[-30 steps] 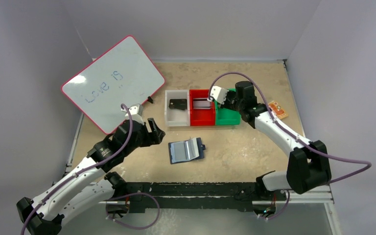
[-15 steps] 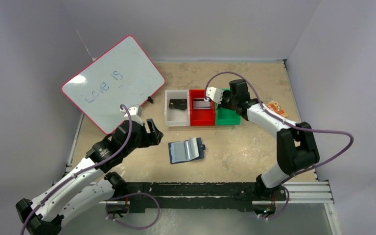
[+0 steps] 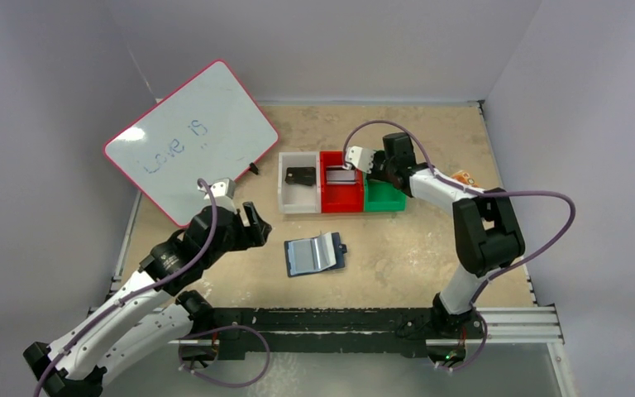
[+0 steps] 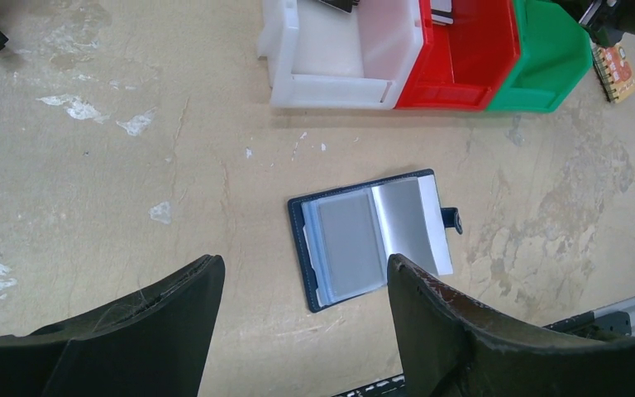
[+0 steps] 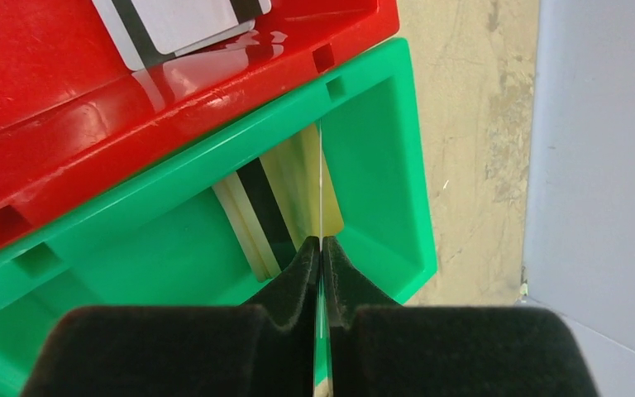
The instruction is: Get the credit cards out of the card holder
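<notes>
The navy card holder (image 3: 316, 254) lies open on the table, its pale shiny sleeves facing up; it also shows in the left wrist view (image 4: 368, 240). My left gripper (image 3: 252, 222) is open and empty, to the left of the holder and above the table (image 4: 303, 273). My right gripper (image 3: 374, 169) is shut on a thin card (image 5: 321, 165), seen edge-on, over the green bin (image 5: 380, 157). A yellowish card with a black stripe (image 5: 285, 194) lies in that bin. A white card with a dark stripe (image 5: 182, 21) lies in the red bin (image 3: 341, 201).
A white bin (image 3: 298, 201) left of the red one holds a small black item (image 3: 301, 175). A pink-rimmed whiteboard (image 3: 190, 141) leans at the back left. An orange patterned piece (image 3: 465, 179) lies right of the green bin. Grey walls enclose the table.
My right gripper has moved lower over the bins with the card and its elbow has swung inward. My left gripper has drawn back slightly to the lower left.
</notes>
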`<state>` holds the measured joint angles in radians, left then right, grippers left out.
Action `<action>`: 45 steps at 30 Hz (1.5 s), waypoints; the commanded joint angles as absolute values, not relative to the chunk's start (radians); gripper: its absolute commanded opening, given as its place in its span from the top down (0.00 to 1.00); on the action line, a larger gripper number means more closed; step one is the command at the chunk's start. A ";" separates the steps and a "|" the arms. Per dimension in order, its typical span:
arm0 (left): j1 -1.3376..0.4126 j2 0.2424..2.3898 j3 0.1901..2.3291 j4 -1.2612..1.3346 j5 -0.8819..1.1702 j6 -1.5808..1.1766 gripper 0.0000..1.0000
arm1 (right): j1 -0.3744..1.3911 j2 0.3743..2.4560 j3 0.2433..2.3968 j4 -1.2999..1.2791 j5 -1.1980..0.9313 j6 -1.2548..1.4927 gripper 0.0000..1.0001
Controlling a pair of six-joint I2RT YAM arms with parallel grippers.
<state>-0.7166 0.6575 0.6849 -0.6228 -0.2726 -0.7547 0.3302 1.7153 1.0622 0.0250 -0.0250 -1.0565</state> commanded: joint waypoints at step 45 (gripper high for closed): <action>-0.721 0.699 0.706 -0.594 -0.244 -0.756 0.29 | 0.303 1.631 1.077 -0.039 -0.126 -1.056 0.71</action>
<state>-0.7166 0.6991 0.6849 -0.6228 -0.2577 -0.7425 0.3065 1.6871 1.0760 -0.0216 -0.0898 -1.0916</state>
